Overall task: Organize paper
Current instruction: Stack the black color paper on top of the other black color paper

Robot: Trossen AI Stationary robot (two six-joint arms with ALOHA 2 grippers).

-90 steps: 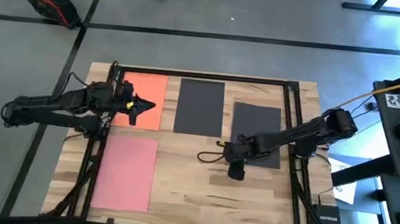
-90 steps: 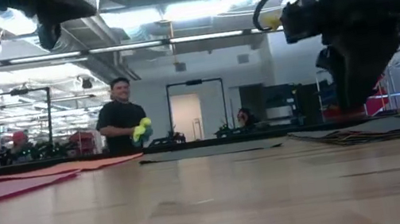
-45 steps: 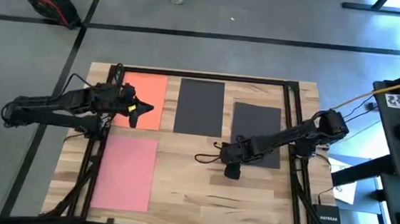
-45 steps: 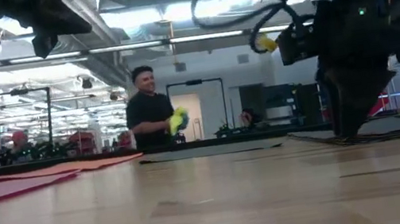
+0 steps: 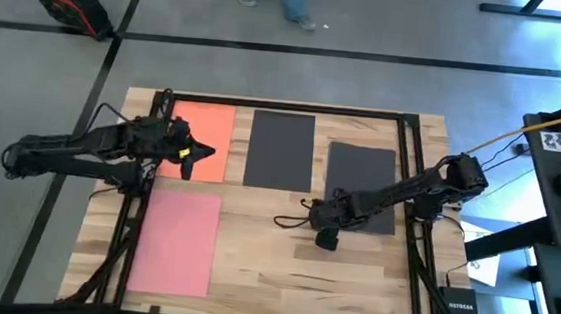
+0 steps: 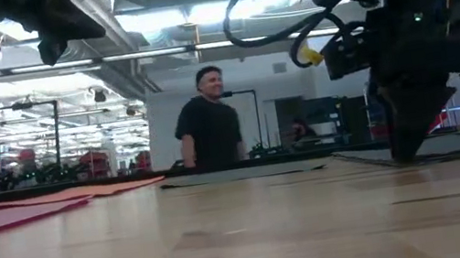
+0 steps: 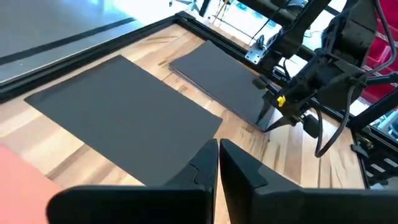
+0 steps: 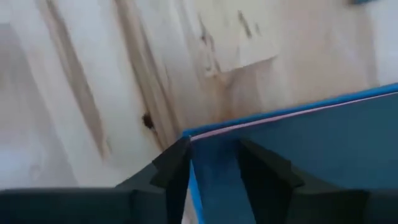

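Lower now than a second ago, the right gripper [image 5: 326,239] sits at the near left corner of the right-hand dark paper stack [image 5: 360,186], fingers [image 8: 264,171] straddling its lifted blue-looking edge. Left gripper [image 5: 201,153], closed and empty, hovers over the orange sheet [image 5: 204,141] at the table's [image 5: 282,267] far left. A pink sheet [image 5: 176,241] lies near left; another dark sheet [image 5: 280,150] lies far middle.

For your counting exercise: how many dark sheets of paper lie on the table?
2: one black sheet at the far middle, another dark sheet right of it, at the right gripper; more may lie stacked beneath.

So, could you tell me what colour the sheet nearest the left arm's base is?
Pink sheet, clearest in the high view.
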